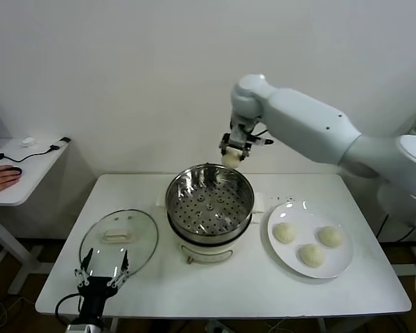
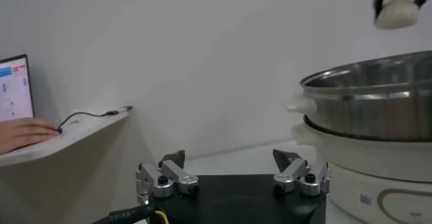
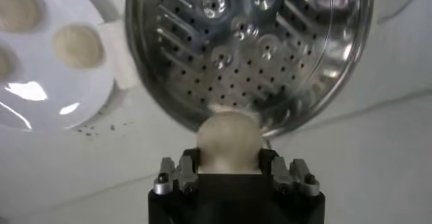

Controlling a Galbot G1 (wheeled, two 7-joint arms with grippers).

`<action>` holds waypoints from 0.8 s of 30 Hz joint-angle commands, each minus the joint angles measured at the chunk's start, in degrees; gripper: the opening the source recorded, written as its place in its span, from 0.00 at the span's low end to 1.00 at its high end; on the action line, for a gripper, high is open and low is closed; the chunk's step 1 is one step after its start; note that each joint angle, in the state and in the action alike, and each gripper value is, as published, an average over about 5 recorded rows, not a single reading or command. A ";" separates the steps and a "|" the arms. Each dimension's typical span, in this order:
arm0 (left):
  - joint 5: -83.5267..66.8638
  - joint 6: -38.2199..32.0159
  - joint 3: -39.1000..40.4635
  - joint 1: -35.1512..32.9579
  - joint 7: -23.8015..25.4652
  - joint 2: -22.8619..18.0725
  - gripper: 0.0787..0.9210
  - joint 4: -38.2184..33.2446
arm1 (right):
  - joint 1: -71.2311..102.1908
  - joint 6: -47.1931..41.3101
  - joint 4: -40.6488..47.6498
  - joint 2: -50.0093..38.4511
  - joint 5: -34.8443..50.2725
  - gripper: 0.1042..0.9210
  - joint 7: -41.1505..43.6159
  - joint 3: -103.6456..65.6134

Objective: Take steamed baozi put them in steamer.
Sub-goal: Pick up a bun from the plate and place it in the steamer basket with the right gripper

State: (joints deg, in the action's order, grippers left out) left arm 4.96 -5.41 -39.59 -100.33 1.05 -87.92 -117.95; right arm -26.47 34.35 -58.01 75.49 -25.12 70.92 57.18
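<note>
My right gripper (image 1: 232, 157) is shut on one creamy baozi (image 1: 231, 159) and holds it in the air above the steamer's far rim. In the right wrist view the baozi (image 3: 228, 140) sits between the fingers, over the edge of the perforated tray (image 3: 243, 36). The shiny steel steamer (image 1: 209, 202) stands mid-table on its white base, with no buns in it. Three more baozi (image 1: 284, 233) lie on the white plate (image 1: 333, 267) to the right. My left gripper (image 1: 102, 277) is open and idle at the table's front left, by the lid.
A round glass lid (image 1: 119, 238) with a white handle lies left of the steamer. A side desk (image 1: 24, 170) with a person's hand on a mouse stands at far left. The white wall is close behind the table.
</note>
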 commanded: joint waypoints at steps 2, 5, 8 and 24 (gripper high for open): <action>-0.21 0.28 -0.20 -0.08 -0.01 0.02 0.88 0.26 | 5.44 4.24 -0.79 4.44 -7.85 0.59 -1.12 -0.76; -0.29 0.43 -0.19 0.06 -0.06 -0.08 0.88 0.52 | 9.26 4.73 0.64 4.82 -12.91 0.59 -1.86 -3.55; -0.28 0.54 -0.03 0.10 -0.07 -0.22 0.88 0.57 | 12.08 5.10 2.11 5.00 -15.90 0.59 -2.27 -5.05; -0.23 0.53 -0.08 0.18 -0.02 -0.13 0.88 0.51 | 15.03 6.25 7.91 6.72 -21.10 0.66 -5.33 -8.52</action>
State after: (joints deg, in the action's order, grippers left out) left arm 4.71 -4.86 -39.67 -100.13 1.03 -88.03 -117.46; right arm -13.57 39.65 -52.22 81.02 -42.76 66.49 50.29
